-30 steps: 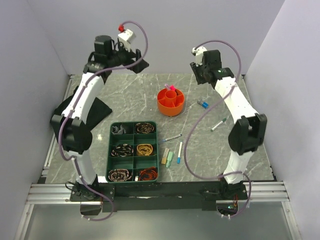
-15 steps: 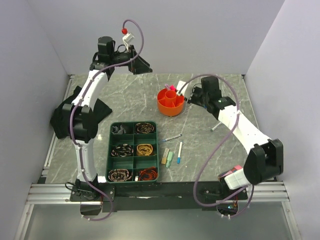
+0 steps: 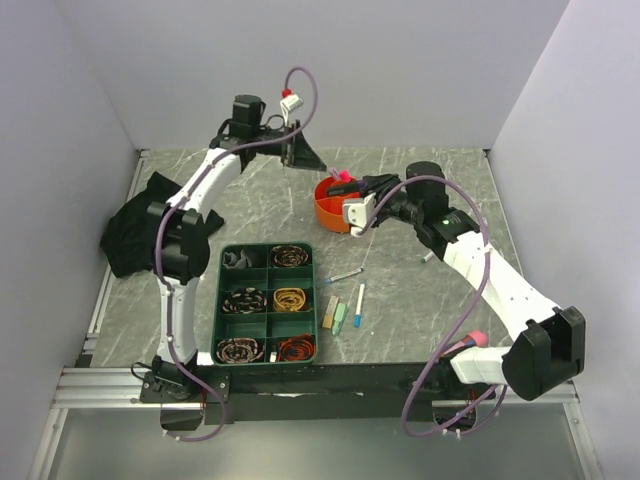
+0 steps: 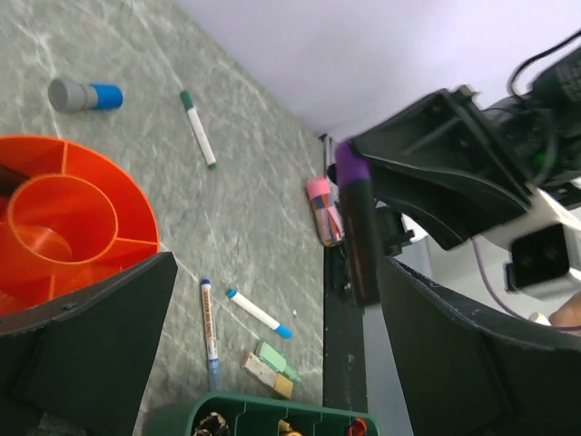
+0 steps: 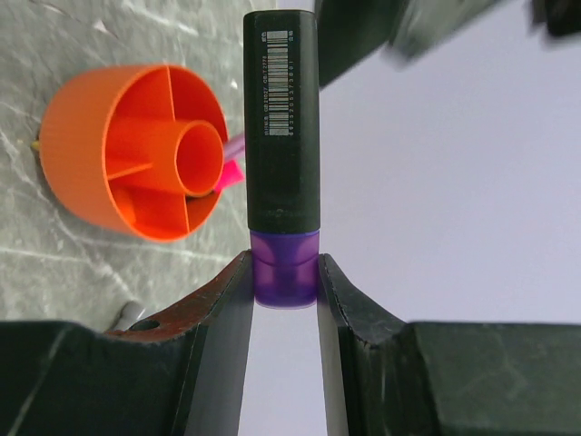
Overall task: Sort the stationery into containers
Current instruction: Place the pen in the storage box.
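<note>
I've the purple-capped marker (image 5: 281, 118) clenched in the right fingers (image 5: 227, 309), at 3 o'clock of the orange pot (image 3: 325, 212); left fingers (image 4: 91, 345) released. Next, I'd pass it to the left fingers.

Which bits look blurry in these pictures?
Right wrist view: the marker is sharp, but the dark shapes along the top are smeared. Left wrist view: the pot and pens are crisp. Top view: soft even light, no glare.
</note>
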{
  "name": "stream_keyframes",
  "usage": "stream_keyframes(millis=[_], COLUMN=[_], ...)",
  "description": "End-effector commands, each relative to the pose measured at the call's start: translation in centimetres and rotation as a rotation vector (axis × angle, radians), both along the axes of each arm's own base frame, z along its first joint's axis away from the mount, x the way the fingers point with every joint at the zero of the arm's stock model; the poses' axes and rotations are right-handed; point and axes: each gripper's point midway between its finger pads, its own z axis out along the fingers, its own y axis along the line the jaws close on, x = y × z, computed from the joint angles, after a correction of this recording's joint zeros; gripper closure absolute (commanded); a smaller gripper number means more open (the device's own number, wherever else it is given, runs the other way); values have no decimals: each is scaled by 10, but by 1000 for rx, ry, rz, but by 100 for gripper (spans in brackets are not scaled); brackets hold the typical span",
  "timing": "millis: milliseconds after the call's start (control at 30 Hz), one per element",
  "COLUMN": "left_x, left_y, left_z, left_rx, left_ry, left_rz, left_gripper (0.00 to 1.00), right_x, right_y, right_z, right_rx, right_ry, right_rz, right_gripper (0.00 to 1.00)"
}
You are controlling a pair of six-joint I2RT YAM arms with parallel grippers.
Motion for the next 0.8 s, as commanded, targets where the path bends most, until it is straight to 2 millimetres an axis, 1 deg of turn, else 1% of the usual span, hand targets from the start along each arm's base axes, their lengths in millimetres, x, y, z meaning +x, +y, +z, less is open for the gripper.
stream_keyframes(millis=[0,67,167,267,500,767], left_x=[-19,-30,-42,-49,-55,-51], left_y=[-9,-14,-17,-17,-19,-23], left_z=[1,-5,-12,-10,-8,6], left_rx=[74,99,96,104,108,99], left_ry=[-85,-72,-57,-59,-98,-137], left_rz=[0,-22,-52,-57,-63,-43], left_gripper=[3,9,14,15,17,18], right_x=[-2,-1,3,6,12,0], right_y=[19,22,23,23,25,29], right_z=[11,11,11,7,1,-13], right_rx=[-21,-20,-24,-39,-40,-84], right_ry=[-83,-82,-77,-67,-47,3], right_rz=[98,102,98,92,74,110], right_gripper=[100,100,100,100,100,100])
